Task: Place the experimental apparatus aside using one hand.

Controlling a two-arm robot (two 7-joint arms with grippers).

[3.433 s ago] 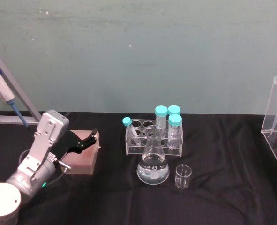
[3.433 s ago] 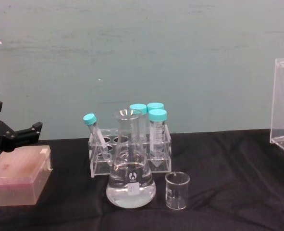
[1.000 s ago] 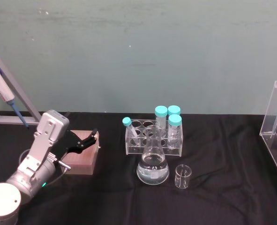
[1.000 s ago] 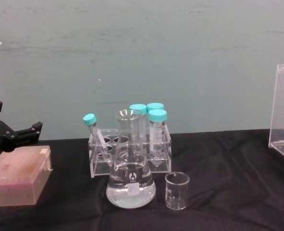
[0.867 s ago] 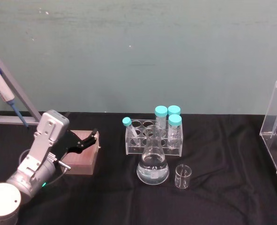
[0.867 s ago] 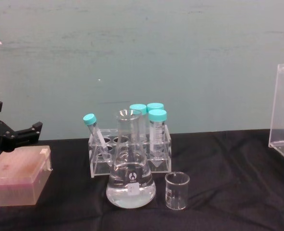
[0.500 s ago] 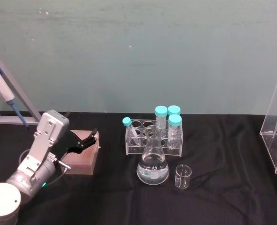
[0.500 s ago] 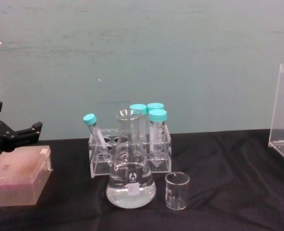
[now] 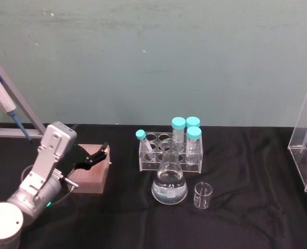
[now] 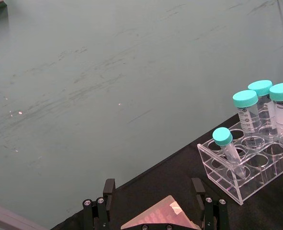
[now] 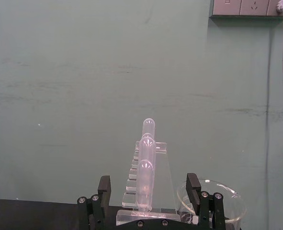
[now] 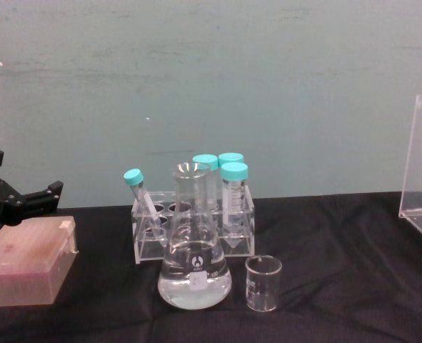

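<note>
The right tool (image 11: pixel 148 189) is released: its two fingers (image 11: pixel 103 188) stand wide apart, one on each side of the foot of the acrylic stand (image 11: pixel 167 160), which carries upright plastic pipettes (image 11: pixel 146 158). In the head view this tool is at the stand, on the far right edge of the counter (image 9: pixel 247 218). Well apart from it, near the middle, the conical flask (image 9: pixel 170 182) with clear liquid stands just in front of a tube rack (image 9: pixel 166 158). The small beaker (image 9: pixel 203 195) is just beside the flask, on its right. The left tool (image 9: pixel 102 152), released too, hovers over a pink box (image 9: pixel 91 175) at the left.
</note>
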